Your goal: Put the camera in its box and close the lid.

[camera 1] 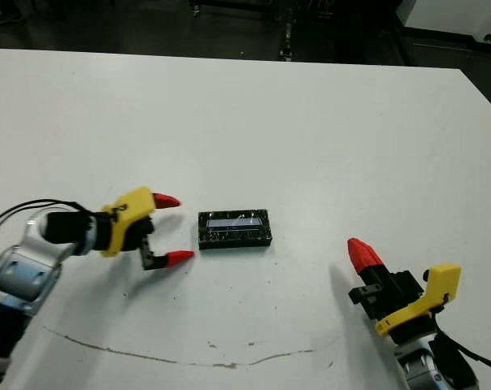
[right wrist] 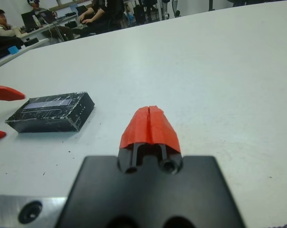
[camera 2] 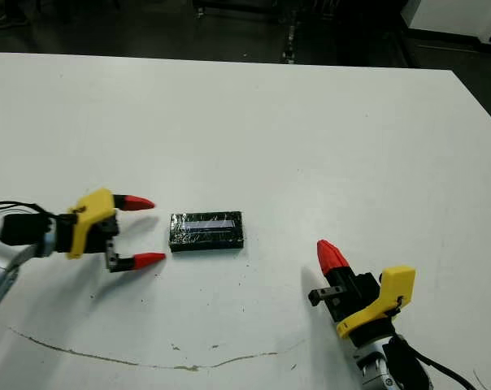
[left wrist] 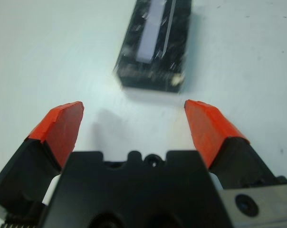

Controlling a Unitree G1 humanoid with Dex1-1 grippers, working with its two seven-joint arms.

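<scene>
White surface [camera 1: 254, 122] fills most of the head views, with a thin brown curved mark [camera 1: 180, 357] running along its near portion. Dark floor and equipment legs show beyond the far edge. In the right wrist view, seated people [right wrist: 5, 28] are visible at desks well beyond the surface.

Left arm enters from the near left side. Its left hand [camera 1: 171, 229] has a yellow and black body and lies low over the surface, pointing toward the centre. The two red fingertips [left wrist: 62, 124] are spread wide, with nothing between them. The left wrist view shows bare surface in the gap.

Right arm enters from the near right corner. Its right hand [camera 1: 362, 254] also has a yellow and black body and points toward the far left. The two red fingertips [right wrist: 149, 124] are pressed together with only a thin seam between them, and they hold nothing.

Lid [camera 1: 235, 228] sits near the centre of the surface, just beside the left hand and directly in line with its spread fingertips, apart from them. It is a black rectangular cover with a speckled, shiny top and a pale reflective strip [camera 1: 233, 222] running along its length. It lies flat and level, with its long side running left to right. The lid appears to rest on the box, whose dark sides [right wrist: 48, 122] show below it in the right wrist view; the seam between the two cannot be told. The camera cannot be seen in any view. The right hand stands well apart from the lid.
</scene>
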